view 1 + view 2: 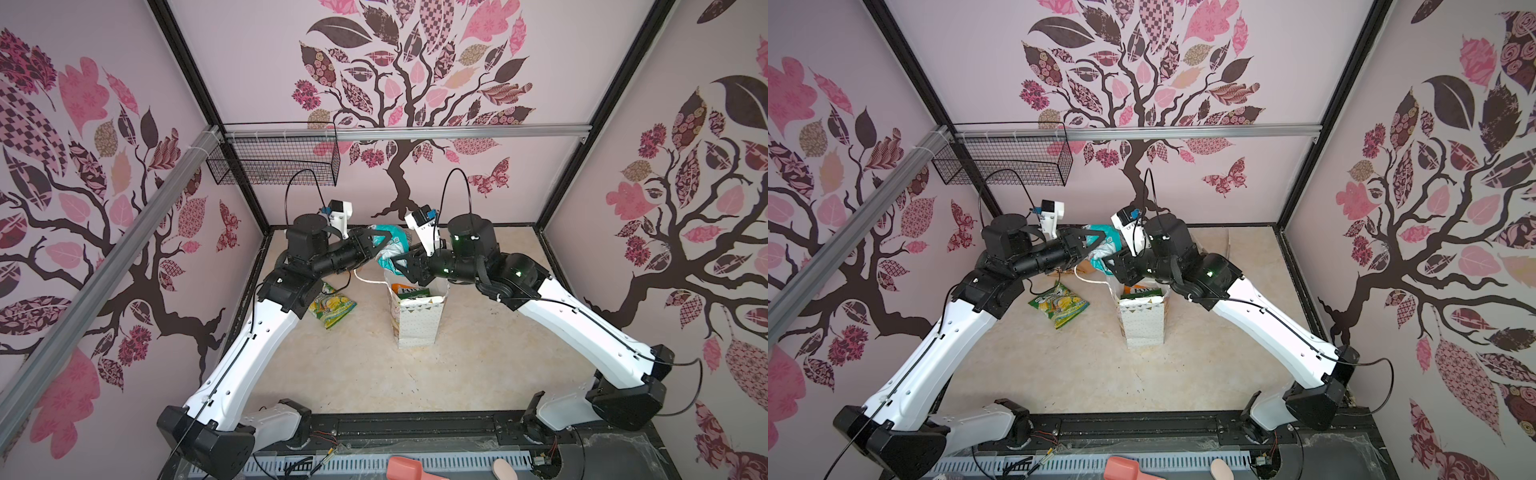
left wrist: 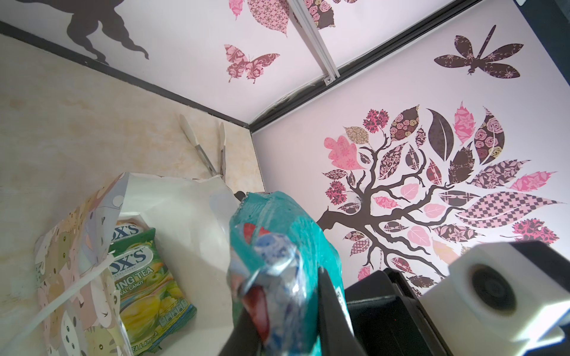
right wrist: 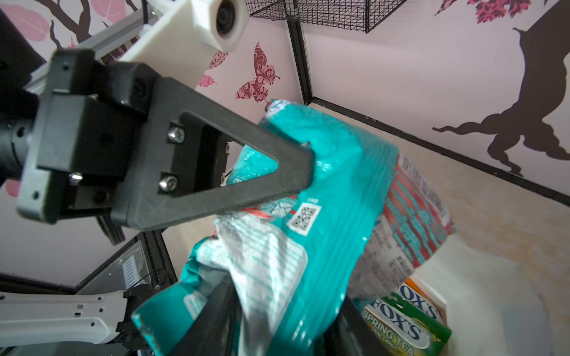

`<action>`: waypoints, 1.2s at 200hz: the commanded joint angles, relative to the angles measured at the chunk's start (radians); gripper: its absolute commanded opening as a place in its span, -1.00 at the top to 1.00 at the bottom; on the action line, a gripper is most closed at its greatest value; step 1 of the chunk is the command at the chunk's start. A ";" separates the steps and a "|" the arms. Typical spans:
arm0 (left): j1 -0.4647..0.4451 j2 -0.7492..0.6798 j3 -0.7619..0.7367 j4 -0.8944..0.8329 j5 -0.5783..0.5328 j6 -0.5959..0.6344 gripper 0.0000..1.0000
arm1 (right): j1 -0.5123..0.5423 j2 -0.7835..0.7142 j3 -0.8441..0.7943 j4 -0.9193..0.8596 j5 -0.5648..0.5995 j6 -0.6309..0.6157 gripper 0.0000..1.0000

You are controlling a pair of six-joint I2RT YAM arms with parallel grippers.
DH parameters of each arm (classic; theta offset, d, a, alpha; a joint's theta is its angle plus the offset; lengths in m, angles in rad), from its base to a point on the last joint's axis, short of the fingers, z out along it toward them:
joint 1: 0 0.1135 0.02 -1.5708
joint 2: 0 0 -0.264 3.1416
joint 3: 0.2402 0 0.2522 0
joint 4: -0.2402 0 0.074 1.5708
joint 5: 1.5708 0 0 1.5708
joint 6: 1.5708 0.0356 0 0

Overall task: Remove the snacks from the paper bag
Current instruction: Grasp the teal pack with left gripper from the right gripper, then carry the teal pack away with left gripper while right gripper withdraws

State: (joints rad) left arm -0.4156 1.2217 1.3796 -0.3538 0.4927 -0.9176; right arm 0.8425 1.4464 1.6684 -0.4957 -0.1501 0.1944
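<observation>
Pink walls printed with patchwork trees enclose a beige marbled tabletop, where a white paper bag stands upright near the middle, its mouth open and one rope handle trailing over the rim toward the left arm. Above the far edge of the bag's mouth, a crumpled teal packet hangs in the air between the two arms, clear of the bag in both top views. The left tool reaches in from the left and is clamped on the packet's upper edge; the right wrist view shows one of its black fingers pressed flat against the foil. The right tool sits at the packet's lower end with the foil lying between its fingers, though whether it is pinching or letting go cannot be told. Inside the bag, a green packet stands on end with an orange packet just behind it. A green-and-yellow packet lies flat on the tabletop left of the bag, apart from it, partly under the left arm. A black wire basket hangs on the back wall.
</observation>
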 commanded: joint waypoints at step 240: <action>0.405 -0.178 -0.271 0.002 -0.445 0.078 1.00 | 0.007 -0.244 -0.240 0.263 0.184 0.002 -0.99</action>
State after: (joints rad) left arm -0.0353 1.0580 1.1854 -0.3756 0.1585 -0.8600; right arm 0.8433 1.2243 1.4399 -0.2413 0.0193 0.2047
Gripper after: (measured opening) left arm 0.187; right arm 0.995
